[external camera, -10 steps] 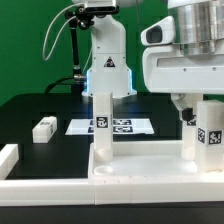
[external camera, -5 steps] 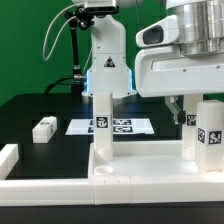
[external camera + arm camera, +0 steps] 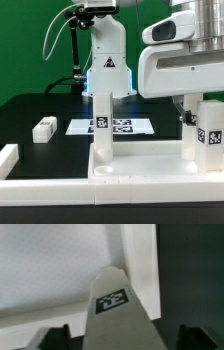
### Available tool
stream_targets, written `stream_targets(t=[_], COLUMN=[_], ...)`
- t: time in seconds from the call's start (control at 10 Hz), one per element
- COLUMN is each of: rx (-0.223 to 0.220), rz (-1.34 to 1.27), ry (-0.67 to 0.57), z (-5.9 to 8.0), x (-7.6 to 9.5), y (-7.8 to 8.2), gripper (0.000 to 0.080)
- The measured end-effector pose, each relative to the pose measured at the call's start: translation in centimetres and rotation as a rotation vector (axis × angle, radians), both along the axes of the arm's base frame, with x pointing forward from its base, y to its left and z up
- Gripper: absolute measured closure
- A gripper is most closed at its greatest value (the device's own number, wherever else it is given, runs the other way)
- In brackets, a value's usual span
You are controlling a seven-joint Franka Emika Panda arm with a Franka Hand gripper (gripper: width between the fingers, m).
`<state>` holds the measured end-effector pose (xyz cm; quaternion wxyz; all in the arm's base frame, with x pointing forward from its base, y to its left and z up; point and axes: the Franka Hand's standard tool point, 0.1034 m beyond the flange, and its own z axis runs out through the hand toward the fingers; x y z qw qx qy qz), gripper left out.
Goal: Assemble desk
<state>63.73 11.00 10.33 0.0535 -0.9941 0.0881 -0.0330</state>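
White plastic makes up nearly everything in play: the desk top (image 3: 140,172) lies flat at the front of the black table (image 3: 30,112), underside up, with one leg (image 3: 101,127) standing upright at about ten o'clock on it, a second at about one o'clock and a third leg (image 3: 208,130) upright out at three o'clock, each carrying a black-and-white tag. A loose leg (image 3: 44,128) lies on the table well apart, off toward nine o'clock from the top, and the marker board (image 3: 110,126) sits flat behind at twelve o'clock. The gripper (image 3: 117,332) hangs over the three o'clock leg; in the wrist view that leg rises between the two dark fingers (image 3: 55,338), with a gap visible on either side, so the jaws stand spread around it and are not seen pinching it. The fingertips show at the bottom of the picture, clear of the leg. The step in hand looks like seating or screwing this third leg into its corner of the top. The next move probably calls for closing squarely on the leg, keeping it upright, and turning it without tilting it out of its socket; a skewed grip could jam it or tip it over.
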Motion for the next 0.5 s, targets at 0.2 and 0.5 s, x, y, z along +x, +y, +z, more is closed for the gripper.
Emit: stream_targets(t=[0.2,0.5], rx=[0.013,0.018], rz=[-0.175,-0.483], ry=[0.018,0.033], z=[0.00,-0.03], x=[0.00,0.01], y=[-0.08,0.19], gripper=[0.0510,0.0510])
